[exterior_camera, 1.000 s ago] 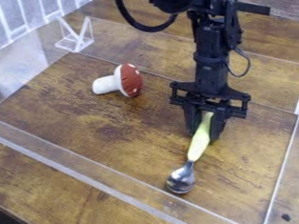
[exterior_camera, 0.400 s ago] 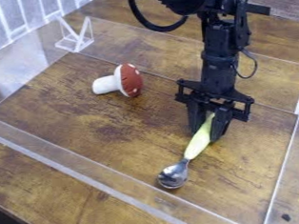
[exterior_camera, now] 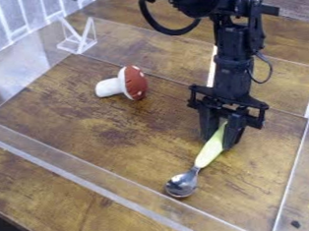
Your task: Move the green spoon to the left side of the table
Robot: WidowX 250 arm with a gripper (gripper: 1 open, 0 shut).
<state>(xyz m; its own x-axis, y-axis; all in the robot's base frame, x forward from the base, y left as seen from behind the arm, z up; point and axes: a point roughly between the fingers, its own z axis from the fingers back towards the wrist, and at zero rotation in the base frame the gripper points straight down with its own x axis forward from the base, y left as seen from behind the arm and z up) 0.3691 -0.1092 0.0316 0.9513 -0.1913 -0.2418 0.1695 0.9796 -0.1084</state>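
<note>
The green spoon lies on the table at the right, its yellow-green handle slanting up to the right and its silver bowl near the front acrylic wall. My gripper points steeply down from the black arm and its fingers straddle the top end of the handle. The jaws stand close around the handle and look shut on it; the handle's tip is hidden between the fingers.
A toy mushroom with a red cap and white stem lies on its side left of centre. Low clear acrylic walls edge the tabletop. A clear acrylic stand sits at the back left.
The gripper has shifted slightly to the right and rolled a little, and the spoon's handle has swung with it. The mushroom has not moved.
</note>
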